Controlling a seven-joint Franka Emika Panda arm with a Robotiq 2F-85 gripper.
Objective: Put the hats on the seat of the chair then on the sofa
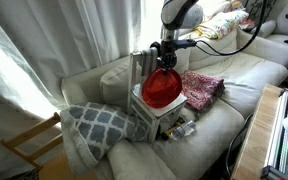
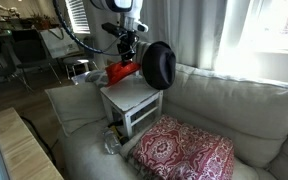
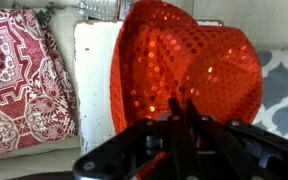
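Note:
The small grey-white chair stands on the cream sofa; both show in the other exterior view too, chair and sofa. My gripper is shut on the brim of the red sequined hat and holds it on edge just above the seat. The black hat hangs on the chair's back, apart from the red hat. In the wrist view the red hat covers most of the white seat ahead of the jaws; the black hat is hidden there.
A pink-red patterned cloth lies on the sofa beside the chair. A grey-and-white lattice pillow lies on the chair's other side. A bare-wood chair frame and a wooden table edge stand off the sofa.

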